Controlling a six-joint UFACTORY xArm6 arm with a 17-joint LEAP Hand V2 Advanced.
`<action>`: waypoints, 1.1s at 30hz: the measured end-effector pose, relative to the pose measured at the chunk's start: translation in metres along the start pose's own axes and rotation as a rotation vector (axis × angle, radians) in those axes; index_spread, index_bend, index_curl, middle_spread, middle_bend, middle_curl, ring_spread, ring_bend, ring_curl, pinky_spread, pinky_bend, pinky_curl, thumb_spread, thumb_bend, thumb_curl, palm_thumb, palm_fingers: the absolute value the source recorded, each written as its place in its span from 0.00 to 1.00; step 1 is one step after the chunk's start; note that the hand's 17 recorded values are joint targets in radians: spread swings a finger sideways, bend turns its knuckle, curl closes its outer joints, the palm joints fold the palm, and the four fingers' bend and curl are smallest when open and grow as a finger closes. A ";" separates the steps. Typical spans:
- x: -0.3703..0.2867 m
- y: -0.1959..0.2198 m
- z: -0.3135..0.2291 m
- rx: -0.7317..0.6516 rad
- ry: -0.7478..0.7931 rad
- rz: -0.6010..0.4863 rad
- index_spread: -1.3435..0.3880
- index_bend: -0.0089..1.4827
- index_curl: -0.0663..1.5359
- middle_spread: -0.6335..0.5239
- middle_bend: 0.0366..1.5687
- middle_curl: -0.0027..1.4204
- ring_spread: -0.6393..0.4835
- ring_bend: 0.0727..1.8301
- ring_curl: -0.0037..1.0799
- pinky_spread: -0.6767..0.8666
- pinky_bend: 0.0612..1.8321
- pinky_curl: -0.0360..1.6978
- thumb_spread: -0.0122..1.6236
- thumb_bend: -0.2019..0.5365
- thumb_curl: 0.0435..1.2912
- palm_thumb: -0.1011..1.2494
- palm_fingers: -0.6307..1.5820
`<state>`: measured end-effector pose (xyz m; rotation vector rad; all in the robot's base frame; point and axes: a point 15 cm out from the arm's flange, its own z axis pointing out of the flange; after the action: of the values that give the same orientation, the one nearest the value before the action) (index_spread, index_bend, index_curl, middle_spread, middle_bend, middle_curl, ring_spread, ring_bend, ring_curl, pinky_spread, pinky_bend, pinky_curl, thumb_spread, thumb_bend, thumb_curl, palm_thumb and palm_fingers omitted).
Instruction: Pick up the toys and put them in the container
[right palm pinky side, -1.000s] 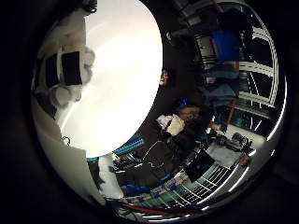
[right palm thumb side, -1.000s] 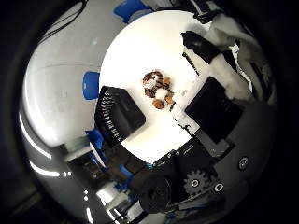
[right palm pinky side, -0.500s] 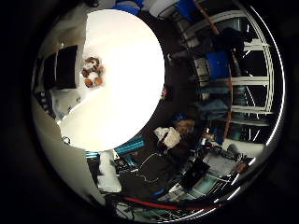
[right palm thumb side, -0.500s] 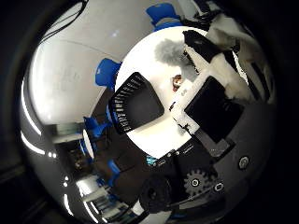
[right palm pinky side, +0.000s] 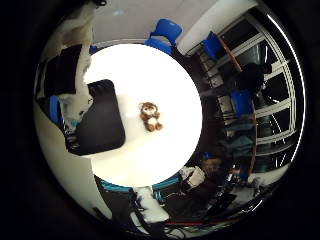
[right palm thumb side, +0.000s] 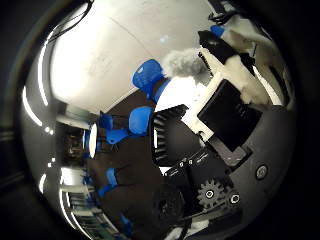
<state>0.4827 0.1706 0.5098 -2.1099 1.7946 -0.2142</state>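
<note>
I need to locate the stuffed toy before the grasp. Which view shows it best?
The little finger side palm view: the stuffed toy lies whole and unobstructed on the white table, beside the black container. The thumb side palm view shows no toy, only part of the container.

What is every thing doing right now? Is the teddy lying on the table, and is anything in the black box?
Teddy toy: lying on the white table, beside the box, nothing touching it.
Black box: sitting on the table, looks empty.
White round table: holding the teddy and the box.
Robot hand: away from the teddy, holding nothing; I cannot tell if it is open.
</note>
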 end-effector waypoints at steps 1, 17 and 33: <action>-0.011 -0.002 0.008 -0.004 -0.007 -0.007 0.65 0.75 0.53 0.37 0.76 0.67 0.31 0.66 0.88 0.29 0.61 0.70 0.65 0.25 0.49 0.84 0.77; -0.041 0.003 0.086 -0.127 -0.006 -0.031 0.64 0.61 0.50 0.38 0.72 0.63 0.32 0.64 0.81 0.25 0.55 0.64 0.71 0.23 0.44 0.68 0.77; -0.022 0.037 0.082 -0.258 0.014 -0.112 0.50 0.12 0.28 0.61 0.18 0.29 0.77 0.25 0.33 0.72 0.35 0.39 0.71 0.24 0.23 0.44 0.28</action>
<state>0.4726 0.2011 0.4233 -2.3938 1.7963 -0.0254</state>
